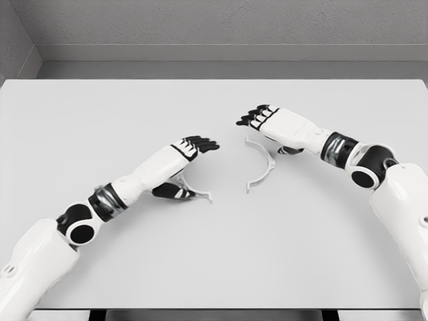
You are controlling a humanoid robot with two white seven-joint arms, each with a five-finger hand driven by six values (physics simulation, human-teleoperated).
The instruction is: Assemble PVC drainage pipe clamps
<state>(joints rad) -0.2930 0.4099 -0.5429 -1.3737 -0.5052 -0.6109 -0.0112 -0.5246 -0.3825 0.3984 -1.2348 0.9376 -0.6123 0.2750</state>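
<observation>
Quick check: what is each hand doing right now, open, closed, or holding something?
Left hand: open, fingers extended, holding nothing; one clamp half lies beneath its palm.
Right hand: open, holding nothing, above the other clamp half.

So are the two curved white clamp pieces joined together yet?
No, apart. One clamp half lies by the right hand; the other sits under the left hand, bare table between them.
</observation>
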